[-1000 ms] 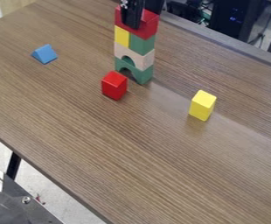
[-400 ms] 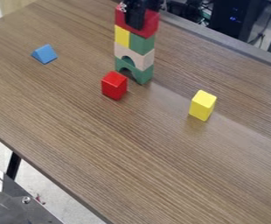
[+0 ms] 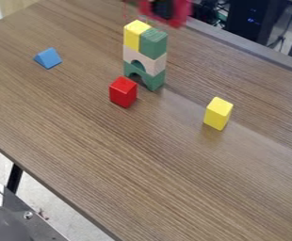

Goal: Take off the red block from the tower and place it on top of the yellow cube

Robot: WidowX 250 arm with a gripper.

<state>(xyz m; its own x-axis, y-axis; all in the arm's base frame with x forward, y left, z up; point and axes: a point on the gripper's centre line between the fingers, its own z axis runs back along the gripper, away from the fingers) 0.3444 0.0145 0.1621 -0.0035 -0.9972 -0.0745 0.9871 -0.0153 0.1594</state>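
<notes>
At the top edge of the camera view my gripper (image 3: 163, 8) is shut on the long red block (image 3: 181, 13), which hangs above and slightly right of the tower. The tower's top now shows a yellow block (image 3: 134, 35) beside a green block (image 3: 153, 44), over a pale arch (image 3: 155, 64) and a green arch (image 3: 155, 81). The yellow cube (image 3: 217, 113) stands alone on the table, right of the tower and nearer the camera.
A smaller red block (image 3: 123, 92) stands just in front of the tower. A blue triangular block (image 3: 48, 58) lies at the left of the wooden table (image 3: 129, 164). Dark equipment (image 3: 249, 19) is behind the table's far edge.
The gripper has lifted the long red block off the tower, up and slightly right, exposing the tops of the yellow and green blocks. The tower's other blocks and the loose blocks have stayed in place.
</notes>
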